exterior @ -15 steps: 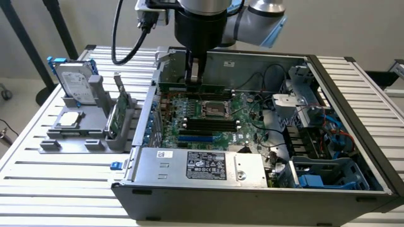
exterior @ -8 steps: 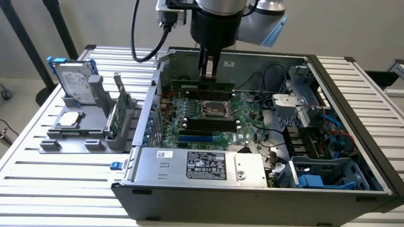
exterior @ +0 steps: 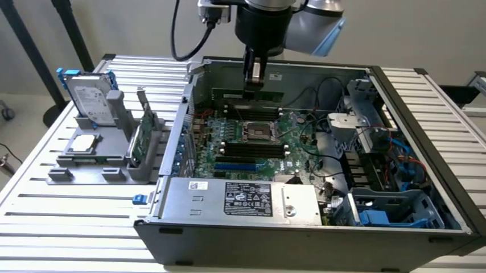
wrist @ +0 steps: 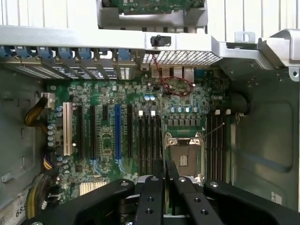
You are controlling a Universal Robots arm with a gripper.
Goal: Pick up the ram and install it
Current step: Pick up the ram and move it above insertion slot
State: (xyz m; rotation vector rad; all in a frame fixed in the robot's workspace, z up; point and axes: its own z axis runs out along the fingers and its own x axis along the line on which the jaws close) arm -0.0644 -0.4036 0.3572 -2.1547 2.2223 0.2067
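**The arm holds the ram over the open computer**

Nearest is a silver table (exterior: 76,222) made of long metal slats with dark gaps between them. A big grey computer case (exterior: 304,244) lies on it with its side off, so you can look right in.

At the near edge of the case is a silver power box (exterior: 243,199) with a black and white sticker on top. Some blue plastic parts (exterior: 376,219) sit in the near corner on the exterior view's right.

Further in is the green main board (exterior: 296,142). It has a square metal chip socket (exterior: 258,131) in the middle. A row of long black slots (exterior: 251,151) lies just on the near side of the socket.

On the exterior view's left, a grey holder (exterior: 91,165) stands on the table beside the case. A silver hard drive (exterior: 87,96) in a blue frame stands up in it. A wider green card (exterior: 144,136) stands in it next to the case wall.

Past the socket, the gripper (exterior: 254,85) hangs straight down into the case. Its fingers are pinched tight on the ram (exterior: 227,92). The ram is a long thin green stick, held level just above the board on the far side of the socket. In the wrist view, the gripper (wrist: 165,164) points down at the board (wrist: 187,93), close to the socket (wrist: 183,159).

Behind it all is a pale wall (exterior: 114,23). Black poles (exterior: 34,45) lean on the exterior view's left, and a black cable (exterior: 182,34) loops down from the arm.
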